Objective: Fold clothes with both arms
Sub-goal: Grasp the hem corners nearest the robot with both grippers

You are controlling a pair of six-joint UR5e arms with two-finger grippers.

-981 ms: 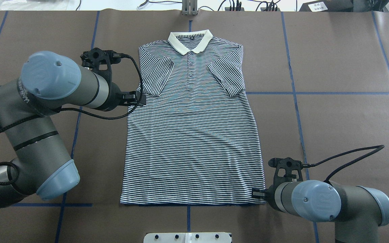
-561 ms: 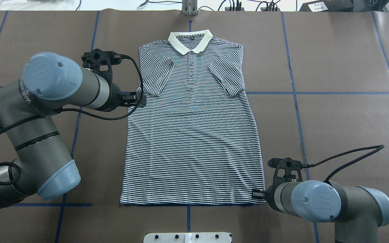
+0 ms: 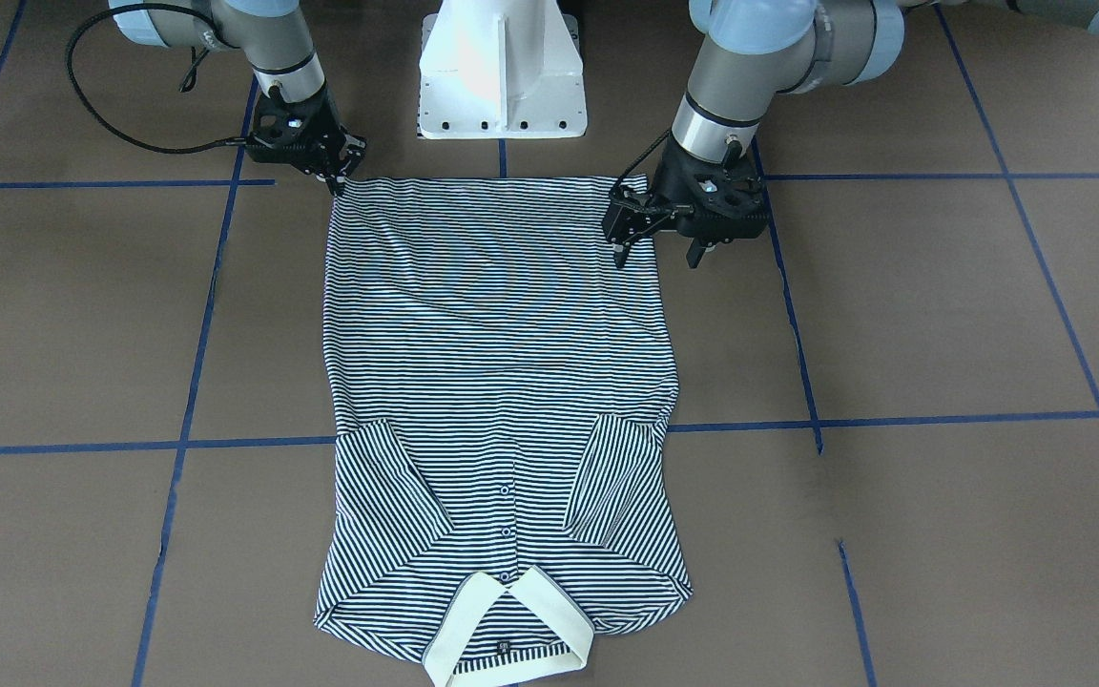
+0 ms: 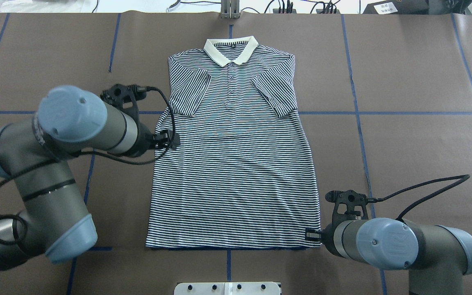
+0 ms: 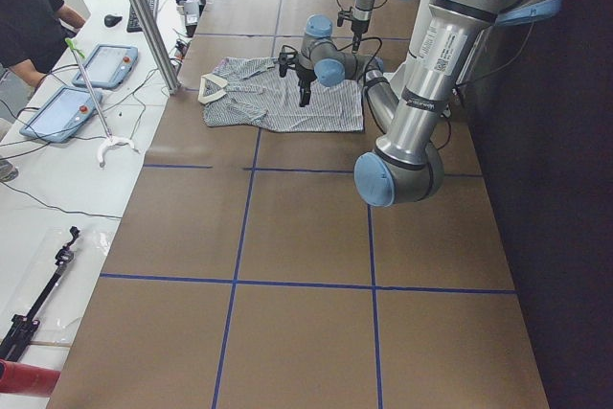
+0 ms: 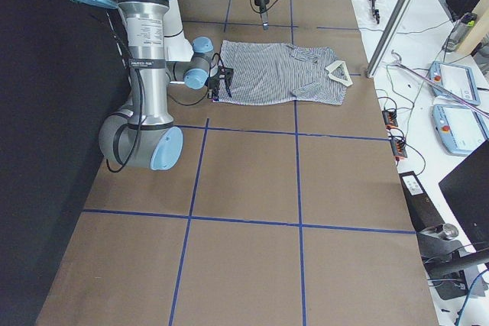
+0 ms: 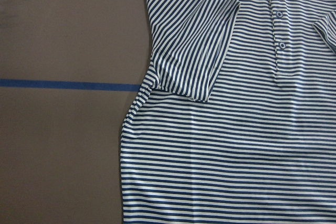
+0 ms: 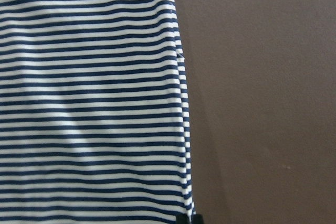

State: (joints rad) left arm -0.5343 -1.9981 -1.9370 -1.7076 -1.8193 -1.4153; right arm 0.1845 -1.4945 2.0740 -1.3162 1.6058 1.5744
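Note:
The striped polo shirt lies flat and face up, its cream collar at the far side and both sleeves folded in over the chest. My left gripper hangs open over the shirt's left side edge, below the folded sleeve; in the front-facing view its fingers stand wide apart with nothing between them. My right gripper sits at the hem's right corner, shut on that corner of the shirt. A dark fingertip shows at the hem edge in the right wrist view.
The white pedestal base stands just behind the hem. Blue tape lines cross the brown table cover. A side bench with tablets and a person lies beyond the collar end. Cables run along the far edge.
My left gripper has moved along the shirt's left edge toward the hem, away from the folded sleeve. The right gripper and the shirt have stayed in place.

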